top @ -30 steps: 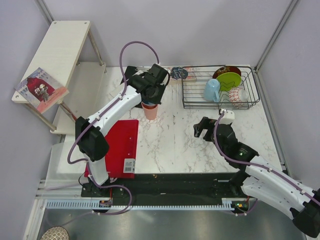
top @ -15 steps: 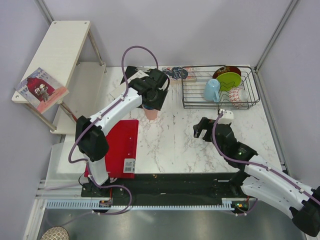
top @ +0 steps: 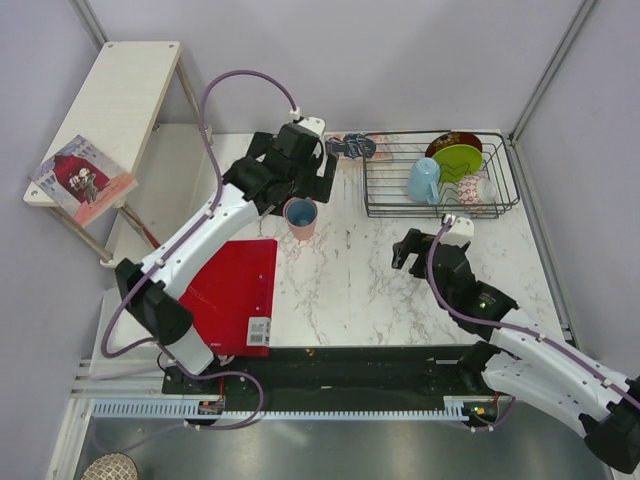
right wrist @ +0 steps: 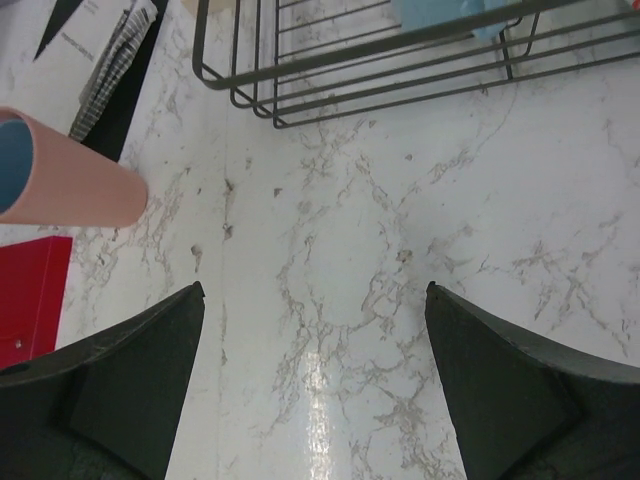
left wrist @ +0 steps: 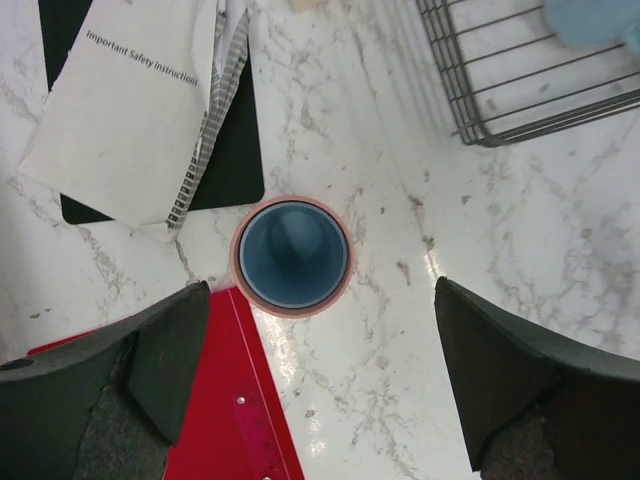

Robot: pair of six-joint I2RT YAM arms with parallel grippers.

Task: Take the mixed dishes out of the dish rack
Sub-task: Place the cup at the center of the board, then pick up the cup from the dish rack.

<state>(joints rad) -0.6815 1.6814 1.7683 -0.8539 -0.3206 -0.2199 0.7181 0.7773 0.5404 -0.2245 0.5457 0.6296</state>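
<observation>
Red board (top: 235,290) lies left; just beside its corner the pink cup (top: 300,218) stands upright on the marble tabletop (top: 340,280), a grey-blue cup (left wrist: 290,250) nested inside. Above it hangs the left gripper (left wrist: 320,300) — jaws apart, holding nothing. The right gripper (right wrist: 312,295) gapes too, near the dish rack (top: 400,212) with its light blue mug (top: 423,180) and lime-green plate (top: 460,160).

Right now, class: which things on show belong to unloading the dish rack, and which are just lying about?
Job: dish rack, pink cup, grey-blue cup nested inside it, light blue mug, lime-green plate, dark red plate.
Lying about: red board, safety leaflet, wooden shelf unit, book.
</observation>
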